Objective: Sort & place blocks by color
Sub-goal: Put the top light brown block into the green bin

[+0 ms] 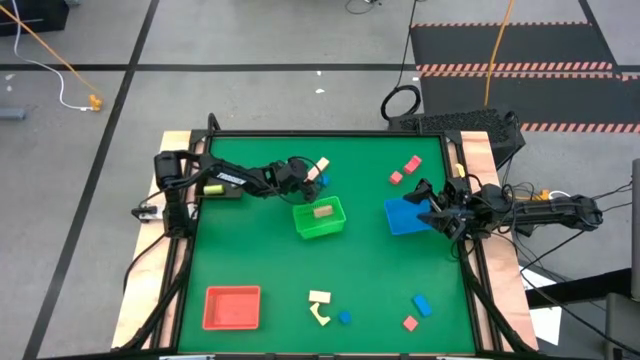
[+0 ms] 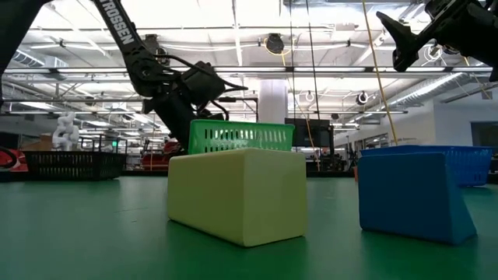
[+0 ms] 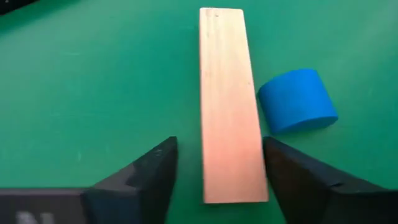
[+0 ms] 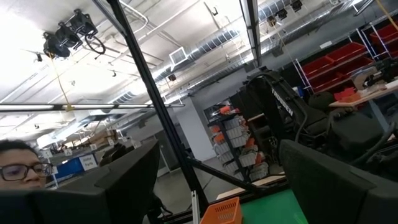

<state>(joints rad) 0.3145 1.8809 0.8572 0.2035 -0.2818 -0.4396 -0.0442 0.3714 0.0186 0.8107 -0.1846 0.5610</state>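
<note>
My left gripper [image 1: 303, 176] is open, low over the table's far middle. In the left wrist view its fingers [image 3: 221, 146] stand on either side of one end of a plain cream wooden bar [image 3: 229, 102] that lies flat on the table; I see no touch. A blue round block [image 3: 297, 101] lies right beside the bar. My right gripper [image 1: 437, 211] is open and empty, raised by the right side of the blue tray [image 1: 402, 216]. It points up into the room [image 4: 217, 180]. More blocks lie scattered: pink ones [image 1: 410, 165], cream ones [image 1: 320, 298], blue ones [image 1: 422, 305].
A green tray [image 1: 320, 217] with a cream block inside sits just nearer than my left gripper. A red tray [image 1: 232, 307] is at the near left and a yellow-green block [image 1: 212, 189] at the far left. A person [image 4: 15, 168] shows beyond the table.
</note>
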